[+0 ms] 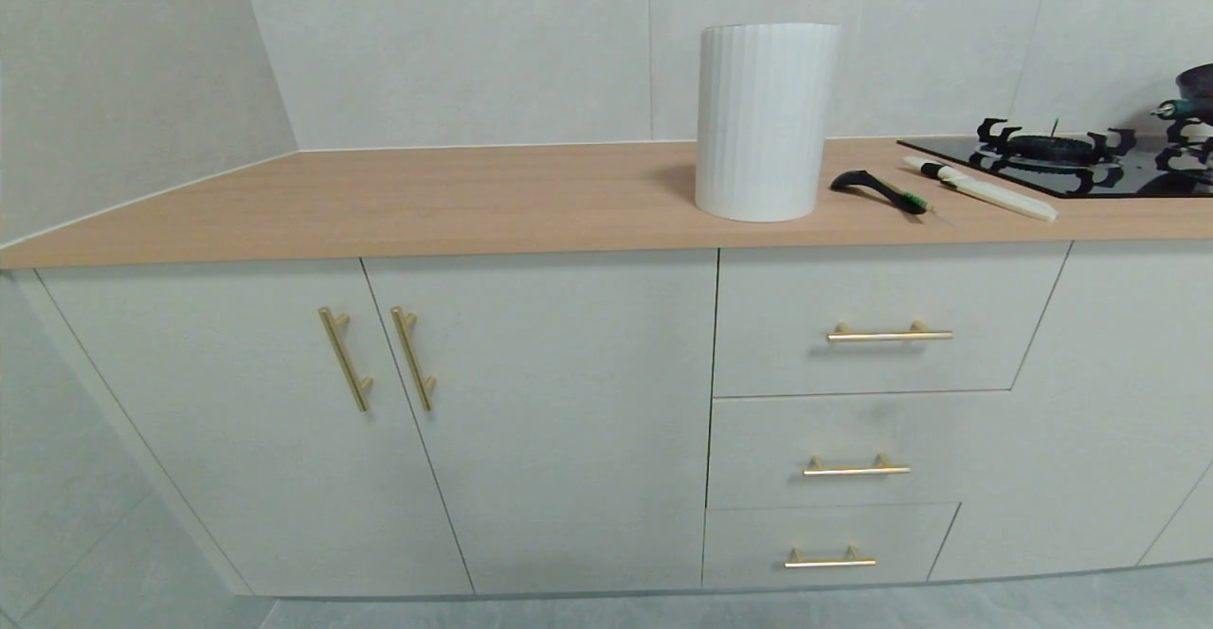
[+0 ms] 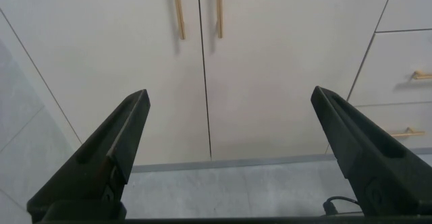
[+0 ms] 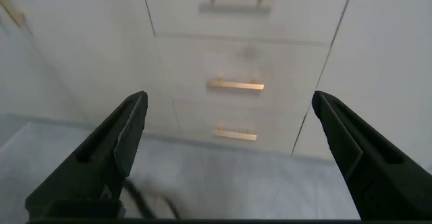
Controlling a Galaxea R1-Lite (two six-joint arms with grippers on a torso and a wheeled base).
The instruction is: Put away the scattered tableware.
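Observation:
A black-handled utensil with a green tip and a cream-coloured knife with a dark collar lie on the wooden countertop, just right of a tall white ribbed container. My left gripper hangs low in front of the double cabinet doors, open with nothing between its fingers. My right gripper hangs low before the stack of drawers, also open and empty. Both are well below the countertop.
A black gas hob with pan supports sits at the counter's far right, a dark pot at its edge. Three drawers with brass handles are under the utensils; brass-handled doors are to the left. Grey tiled floor lies below.

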